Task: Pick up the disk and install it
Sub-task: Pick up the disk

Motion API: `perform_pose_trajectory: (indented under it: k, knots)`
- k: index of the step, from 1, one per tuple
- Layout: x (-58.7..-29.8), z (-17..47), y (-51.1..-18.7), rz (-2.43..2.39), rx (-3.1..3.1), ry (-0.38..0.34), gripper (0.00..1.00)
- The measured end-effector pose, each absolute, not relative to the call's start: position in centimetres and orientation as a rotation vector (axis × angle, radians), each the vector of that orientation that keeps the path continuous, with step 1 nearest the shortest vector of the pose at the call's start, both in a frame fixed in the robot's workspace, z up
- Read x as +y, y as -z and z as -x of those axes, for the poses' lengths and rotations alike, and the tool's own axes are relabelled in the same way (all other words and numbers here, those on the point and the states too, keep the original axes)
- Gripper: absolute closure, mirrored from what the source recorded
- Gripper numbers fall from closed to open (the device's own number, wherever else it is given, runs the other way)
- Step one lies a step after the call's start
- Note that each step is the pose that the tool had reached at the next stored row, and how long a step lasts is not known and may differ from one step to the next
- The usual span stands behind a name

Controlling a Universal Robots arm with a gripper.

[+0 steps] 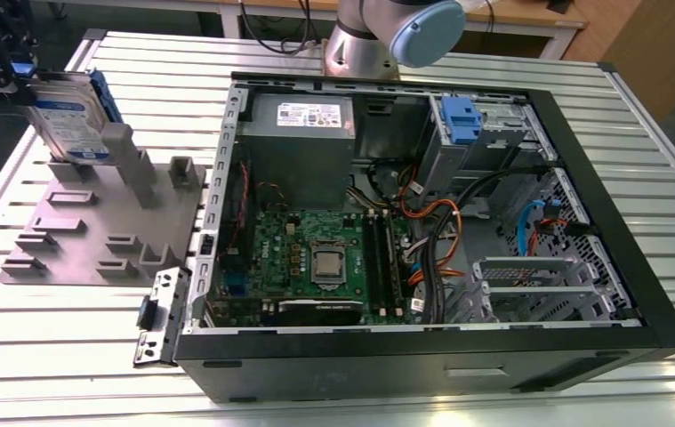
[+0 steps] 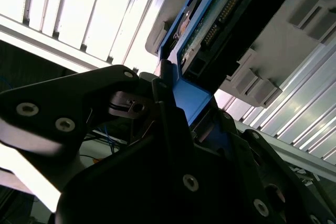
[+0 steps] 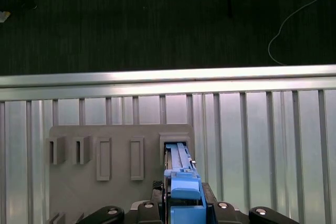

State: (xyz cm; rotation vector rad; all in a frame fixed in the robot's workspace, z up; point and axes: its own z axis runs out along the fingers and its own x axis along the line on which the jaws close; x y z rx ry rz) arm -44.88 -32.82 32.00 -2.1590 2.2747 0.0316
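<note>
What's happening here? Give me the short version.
The end effector is clamped on the blue-framed disk, which stands upright in a slot of the grey holder at the exterior view's left. The open computer case lies beside the holder, and the disk is not installed in it yet.

Disk [image 3: 181, 182]: blue frame, thin edge up, standing in the end slot of the grey holder [image 3: 121, 192].
Gripper [image 3: 185, 211]: black, hugging the blue frame on both sides.
Table [image 3: 262, 145]: shiny metal strips.
Floor [image 3: 105, 24]: dark, with thin wires.
</note>
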Motion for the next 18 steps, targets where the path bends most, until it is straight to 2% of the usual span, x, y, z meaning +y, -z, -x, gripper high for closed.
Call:
perform_pose_trajectory:
  k: [18]
  knots:
    - [-32.83, 44.88, -32.20, 2.159, 2.275, -0.032, 0.63]
